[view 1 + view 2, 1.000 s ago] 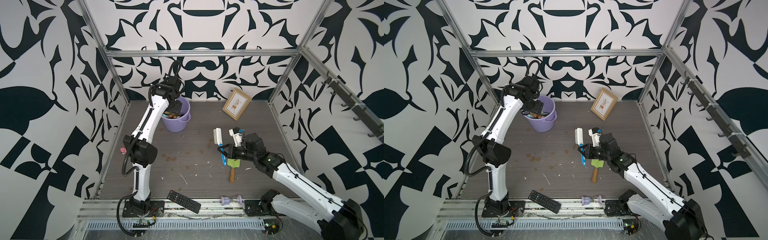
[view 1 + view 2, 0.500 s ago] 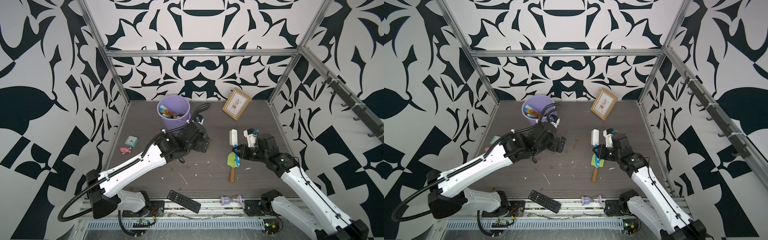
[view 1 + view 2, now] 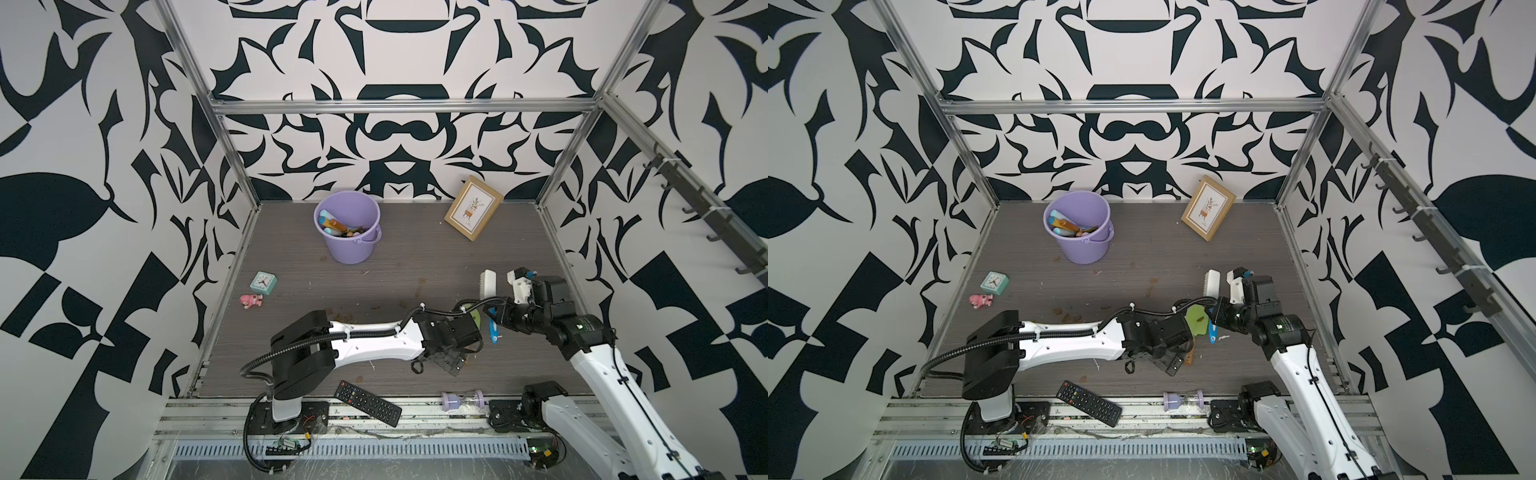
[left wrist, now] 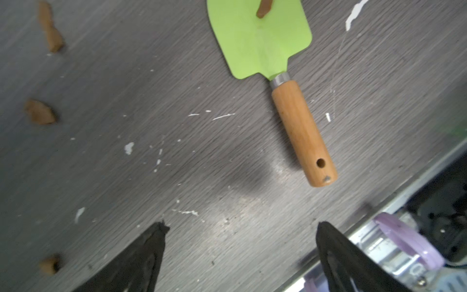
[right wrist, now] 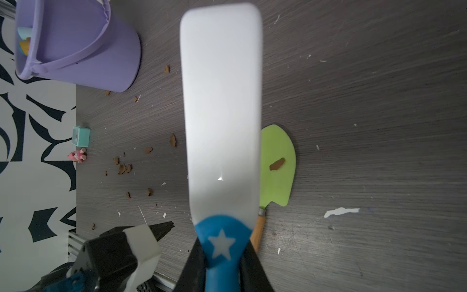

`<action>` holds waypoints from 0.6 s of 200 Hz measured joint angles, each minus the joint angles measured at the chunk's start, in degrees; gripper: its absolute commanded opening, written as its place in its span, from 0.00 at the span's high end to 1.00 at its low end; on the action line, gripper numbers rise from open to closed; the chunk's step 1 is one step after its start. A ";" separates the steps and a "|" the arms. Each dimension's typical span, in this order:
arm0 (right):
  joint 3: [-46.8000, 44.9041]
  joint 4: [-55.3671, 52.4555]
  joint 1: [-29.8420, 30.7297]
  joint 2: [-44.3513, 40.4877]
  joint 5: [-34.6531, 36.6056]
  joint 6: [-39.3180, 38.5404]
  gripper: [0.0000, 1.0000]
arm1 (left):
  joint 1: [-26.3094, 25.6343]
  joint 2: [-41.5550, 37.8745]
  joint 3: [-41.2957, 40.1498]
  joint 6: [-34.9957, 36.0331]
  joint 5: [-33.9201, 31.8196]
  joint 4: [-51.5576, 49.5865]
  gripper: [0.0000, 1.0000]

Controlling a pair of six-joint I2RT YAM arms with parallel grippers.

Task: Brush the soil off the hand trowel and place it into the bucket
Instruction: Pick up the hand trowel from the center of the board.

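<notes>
Hovering near the handle end of the hand trowel (image 4: 300, 126), right of centre low in both top views, the left gripper (image 4: 241, 227) stood spread wide and held nothing. The trowel lay flat on the grey table (image 4: 126, 75). It had a lime-green blade, a metal collar and an orange wooden handle with a hole near its end. One brown soil clump (image 5: 277, 164) sat on the blade. Just beyond, the right gripper (image 5: 222, 252) was clamped on a blue-handled brush (image 5: 222, 101) over the blade. Soil crumbs (image 5: 123, 168) dotted the table. Farther back, at upper centre, stood the lilac bucket (image 3: 349, 249).

no legible words or numbers, only a white star (image 5: 219, 246) on the blue brush handle (image 5: 220, 275)
</notes>
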 measured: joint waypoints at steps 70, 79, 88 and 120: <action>-0.31 -1.75 -3.39 -1.84 -0.72 -0.31 1.00 | 1.01 7.15 6.25 0.98 8.83 5.31 0.22; -0.31 -1.75 -3.69 -1.84 -0.94 -0.37 1.00 | 1.22 8.37 7.28 0.98 9.29 5.22 0.24; -0.31 -1.75 -3.96 -1.79 -1.14 -0.37 1.00 | 1.46 9.46 8.11 1.01 9.49 5.22 0.25; -0.26 -1.68 -4.26 -2.19 -1.68 -0.35 1.00 | 2.05 11.50 8.63 1.18 9.42 4.63 0.36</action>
